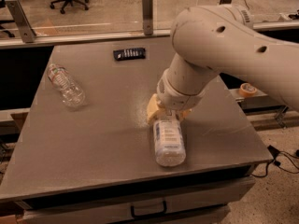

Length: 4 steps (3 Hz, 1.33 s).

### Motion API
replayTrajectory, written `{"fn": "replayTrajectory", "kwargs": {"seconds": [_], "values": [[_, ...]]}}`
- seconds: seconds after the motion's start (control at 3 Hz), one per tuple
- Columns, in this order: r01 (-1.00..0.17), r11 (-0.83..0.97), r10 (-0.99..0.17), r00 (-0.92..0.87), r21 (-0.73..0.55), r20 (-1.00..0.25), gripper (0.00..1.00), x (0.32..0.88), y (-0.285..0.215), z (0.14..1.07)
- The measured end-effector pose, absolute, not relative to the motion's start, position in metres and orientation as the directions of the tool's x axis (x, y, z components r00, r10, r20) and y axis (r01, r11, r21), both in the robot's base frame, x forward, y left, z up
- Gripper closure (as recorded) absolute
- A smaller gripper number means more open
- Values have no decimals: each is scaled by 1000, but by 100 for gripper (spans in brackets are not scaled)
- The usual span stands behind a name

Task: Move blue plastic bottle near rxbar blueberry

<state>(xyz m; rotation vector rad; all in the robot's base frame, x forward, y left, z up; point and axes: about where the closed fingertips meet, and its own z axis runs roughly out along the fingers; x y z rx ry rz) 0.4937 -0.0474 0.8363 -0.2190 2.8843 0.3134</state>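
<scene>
The blue plastic bottle [168, 140] lies on its side on the grey table [98, 129], right of centre, its base toward the front edge. My gripper [168, 112] comes down over its far end, the cap end, which the wrist hides. The yellowish fingers [153, 109] are closed against the bottle's sides. The bottle rests on the table. The rxbar blueberry [129, 54], a dark flat bar with white lettering, lies near the table's back edge, well beyond the bottle.
A smaller clear crinkled bottle [65, 84] lies on its side at the table's left. A glass partition with metal posts [147, 6] runs behind the table. A tape roll [246, 89] sits on a ledge to the right.
</scene>
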Motion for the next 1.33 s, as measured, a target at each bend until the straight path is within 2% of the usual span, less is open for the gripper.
{"fn": "replayTrajectory", "kwargs": {"seconds": [0.33, 0.67, 1.0, 1.33], "values": [[-173, 966, -123, -962, 193, -245, 100, 493, -47, 837], [-172, 964, -124, -964, 200, -235, 100, 489, -48, 835], [-193, 958, -128, -950, 212, -285, 100, 503, -46, 839], [-262, 945, -151, -883, 199, -445, 100, 560, -47, 875]]}}
